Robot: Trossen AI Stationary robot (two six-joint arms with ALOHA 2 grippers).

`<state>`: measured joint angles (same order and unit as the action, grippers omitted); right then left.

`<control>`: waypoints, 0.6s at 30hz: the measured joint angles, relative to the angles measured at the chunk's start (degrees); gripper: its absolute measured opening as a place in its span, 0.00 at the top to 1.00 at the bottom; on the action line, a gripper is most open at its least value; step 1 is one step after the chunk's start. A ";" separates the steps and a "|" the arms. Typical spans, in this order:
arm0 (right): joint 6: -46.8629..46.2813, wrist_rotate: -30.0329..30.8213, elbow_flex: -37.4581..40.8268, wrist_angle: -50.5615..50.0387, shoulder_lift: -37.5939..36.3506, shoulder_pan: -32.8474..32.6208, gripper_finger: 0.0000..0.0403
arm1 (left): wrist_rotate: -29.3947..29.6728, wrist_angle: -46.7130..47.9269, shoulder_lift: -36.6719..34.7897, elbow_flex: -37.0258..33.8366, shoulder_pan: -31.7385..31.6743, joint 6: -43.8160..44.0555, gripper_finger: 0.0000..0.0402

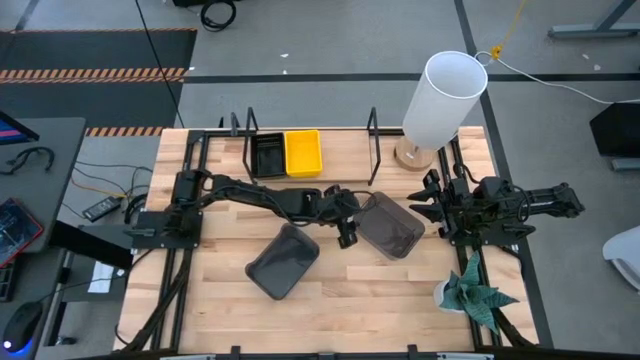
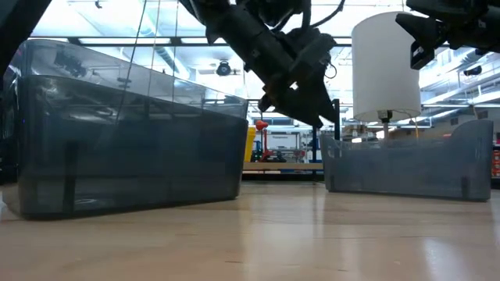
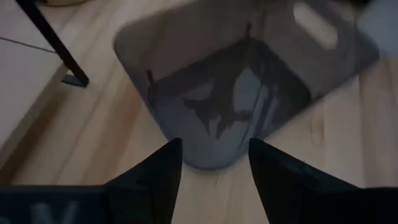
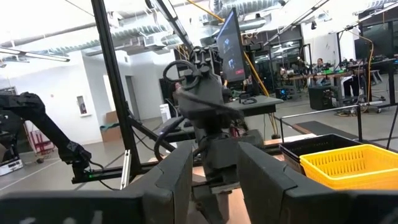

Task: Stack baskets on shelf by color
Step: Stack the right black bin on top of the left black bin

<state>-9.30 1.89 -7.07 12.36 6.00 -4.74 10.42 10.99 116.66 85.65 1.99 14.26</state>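
Baskets: two grey ones [image 1: 283, 260] [image 1: 391, 226] lie mid-bench; the left end effector [image 3: 214, 165], fingers spread and empty, hovers beside one's rim. Only overhead shows black [image 1: 267, 155] and yellow [image 1: 303, 152] shelved. The right end effector [image 1: 428, 207] waits open by the lamp [image 1: 443, 98].

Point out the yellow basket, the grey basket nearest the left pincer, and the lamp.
yellow basket [image 1: 303, 153]: high view, its floor.
grey basket [image 1: 393, 228]: high view, its floor beside the left pincer [image 1: 347, 236].
lamp [image 1: 444, 97]: high view, white shade.
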 joint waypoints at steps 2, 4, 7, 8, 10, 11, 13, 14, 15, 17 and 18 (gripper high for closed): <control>0.00 -0.02 0.00 0.02 -0.01 -0.01 0.68 | 0.15 -2.22 0.95 0.07 -0.31 2.73 0.52; 0.00 -0.01 0.00 0.00 -0.02 0.00 0.68 | 0.22 -2.40 1.98 0.02 -0.63 4.79 0.51; 0.00 0.00 0.00 0.00 -0.01 0.00 0.68 | 0.25 -2.52 3.17 -0.04 -0.97 6.05 0.50; 0.00 0.00 0.00 0.00 -0.02 0.00 0.68 | 0.21 -2.27 3.19 -0.04 -1.08 6.14 0.49; 0.00 -0.02 0.00 0.00 -0.01 0.00 0.68 | 0.28 -2.34 3.11 -0.04 -1.24 5.69 0.48; 0.00 0.00 0.00 0.00 0.00 0.00 0.68 | 0.28 -2.46 3.11 -0.04 -1.24 4.79 0.48; 0.00 -0.01 0.00 0.01 0.00 0.00 0.68 | 0.28 -2.60 3.11 -0.04 -1.24 3.15 0.48; 0.00 -0.02 0.00 0.00 0.00 -0.01 0.68 | 0.29 -2.67 3.11 -0.04 -1.24 2.50 0.49; 0.00 -0.01 0.00 0.00 0.00 0.00 0.68 | 0.28 -2.51 3.11 -0.04 -1.24 1.63 0.51; 0.00 0.00 0.00 0.00 -0.02 0.00 0.68 | 0.00 -1.82 3.10 0.01 -1.24 -0.18 0.55; 0.00 -0.01 0.00 0.00 -0.01 -0.01 0.68 | -0.28 -1.22 3.02 0.05 -1.24 -1.30 0.57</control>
<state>-9.30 1.87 -7.07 12.36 5.98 -4.75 10.14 9.78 119.68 85.69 0.75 12.96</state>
